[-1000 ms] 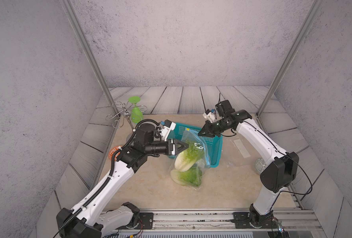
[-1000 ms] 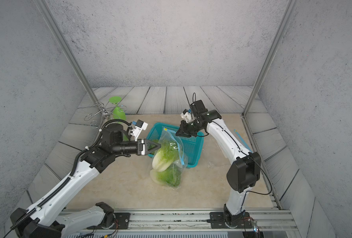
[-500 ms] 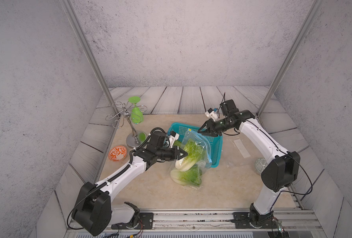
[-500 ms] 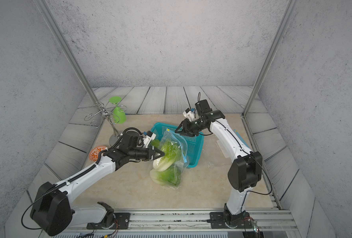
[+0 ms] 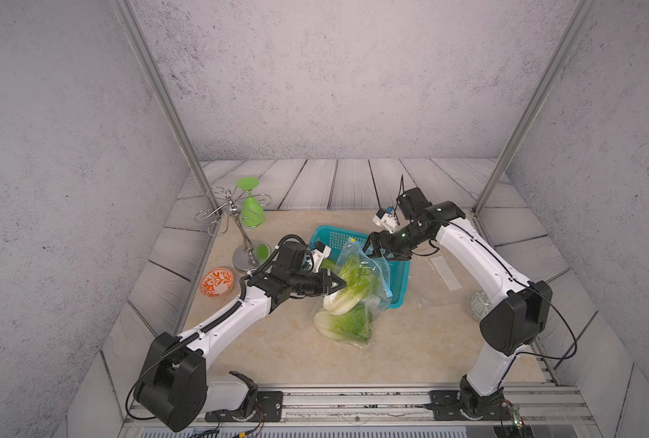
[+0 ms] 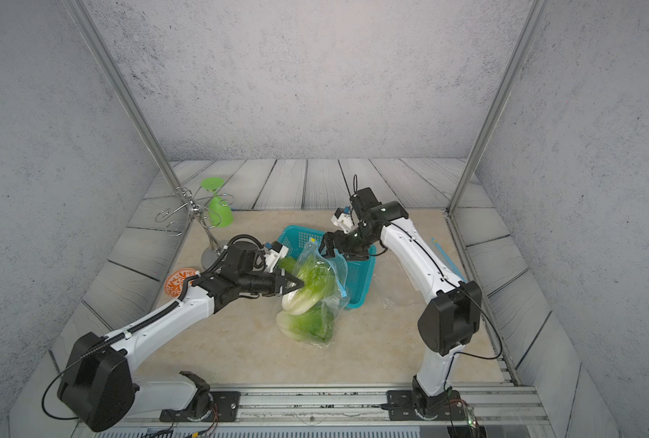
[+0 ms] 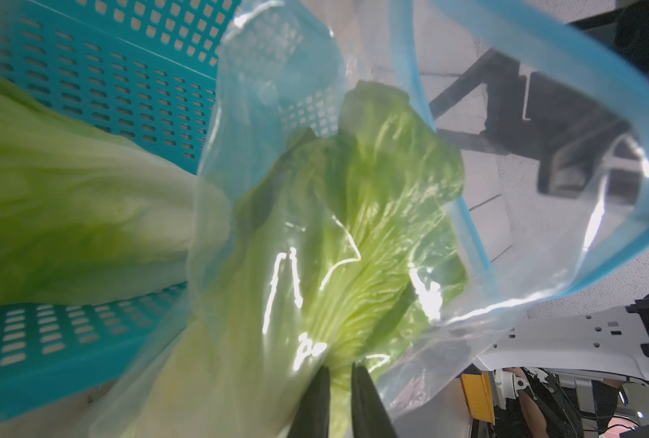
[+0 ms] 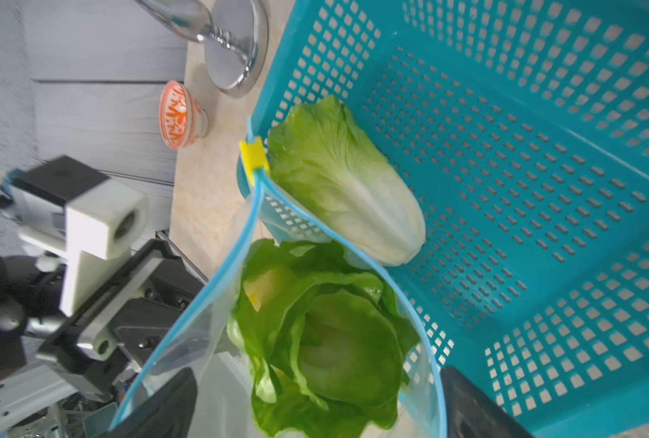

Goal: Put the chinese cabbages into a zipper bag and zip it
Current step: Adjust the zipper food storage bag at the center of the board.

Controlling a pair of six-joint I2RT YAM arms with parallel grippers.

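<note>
1. Left wrist view: the left tool (image 7: 340, 375) has its fingers almost together with only a thin gap. The tips are pressed into the clear side film of the zipper bag (image 7: 543, 235). It looks like a pinch on the film, with nothing else in the grip.
2. Both top views show the left tool (image 5: 341, 283) side-on against the zipper bag (image 5: 378, 282) at about mid-height.
3. The right tool (image 5: 375, 250) sits at the bag's top edge, over the basket (image 5: 399, 282). Its jaws are spread wide and hold nothing.
4. Right wrist view: its dark fingers (image 8: 163, 405) stand on either side of the open bag mouth, with the blue zip rim running between them. Contact with the rim can't be told.
5. The bag stands upright on the surface (image 5: 277, 352) with its mouth open and facing up. Its upper part leans against the basket wall.
6. The lower cabbage (image 5: 347, 328) lies in the bottom of the bag, down on the surface.
7. The upper cabbage (image 5: 353, 284) is also inside the bag, resting tilted on the lower one. Its white base points down toward the left tool and its leaves point up.
8. The third cabbage (image 8: 347, 182) lies in the basket, outside the bag and just beside the bag's rim.
9. The yellow slider (image 8: 253, 156) sits at one end of the zip, next to that cabbage's leafy end. The zip is not closed.
10. On the robot's left side of the surface stands a wire rack (image 5: 245, 239) with a green goblet (image 5: 252, 212) hanging upside down on it.
11. An orange bowl (image 5: 217, 281) sits near the rack's base, well apart from the bag.
</note>
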